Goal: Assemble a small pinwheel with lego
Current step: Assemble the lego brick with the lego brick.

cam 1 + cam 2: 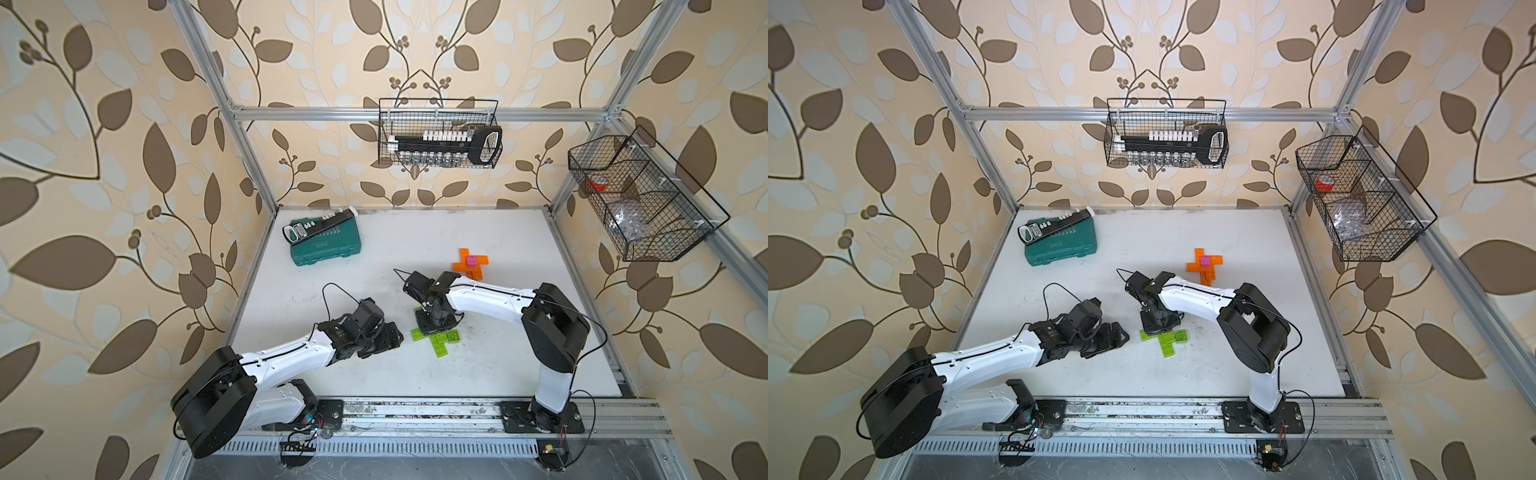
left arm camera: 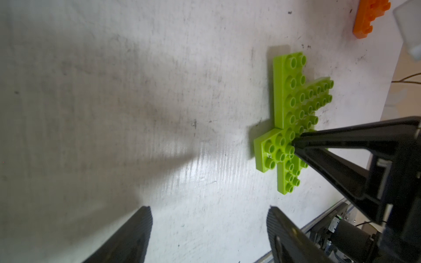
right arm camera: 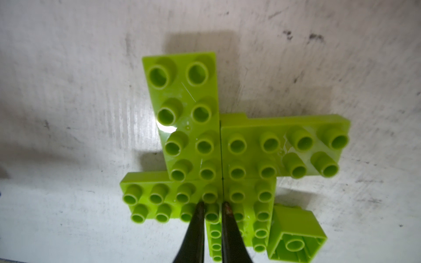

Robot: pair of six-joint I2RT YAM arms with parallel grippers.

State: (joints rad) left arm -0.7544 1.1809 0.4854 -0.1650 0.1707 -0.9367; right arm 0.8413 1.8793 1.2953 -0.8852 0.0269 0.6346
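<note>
Step, likely: green pinwheel (image 1: 440, 343), flat on table (image 1: 498, 365) front middle, pressed at centre by right gripper (image 3: 213, 206); fingers (image 3: 198, 218) almost together, stud (image 3: 211, 215) between, grip cannot be told. Left gripper (image 2: 209, 227) spread wide, nothing held. Next, likely: small green brick (image 3: 296, 239), tipped beside, lifted, turned, pushed on centre.

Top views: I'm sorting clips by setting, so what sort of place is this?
Probably a robot lab cell dressed as a room: an aluminium frame with leaf wallpaper panels, two arms bolted to a rail before a white table, and wire baskets hung on it.
</note>
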